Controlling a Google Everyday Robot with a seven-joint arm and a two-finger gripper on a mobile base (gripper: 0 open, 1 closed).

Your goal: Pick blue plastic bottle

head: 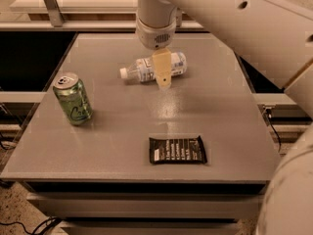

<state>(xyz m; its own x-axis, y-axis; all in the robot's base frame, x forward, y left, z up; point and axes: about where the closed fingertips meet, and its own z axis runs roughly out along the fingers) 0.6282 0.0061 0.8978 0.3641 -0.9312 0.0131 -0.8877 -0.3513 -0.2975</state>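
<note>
The blue plastic bottle (143, 69) is small and clear, with a white cap and a white label. It lies on its side at the back middle of the grey table (122, 131), cap pointing left. My gripper (163, 77) hangs straight down from the white wrist, right at the bottle's middle. Its pale yellow tip covers part of the label and is still well above the table top. The bottle rests on the table.
A green soda can (73, 99) stands upright at the left. A black snack packet (177, 150) lies flat near the front edge. My large white arm (254, 28) crosses the upper right. Dark gaps flank the table on both sides.
</note>
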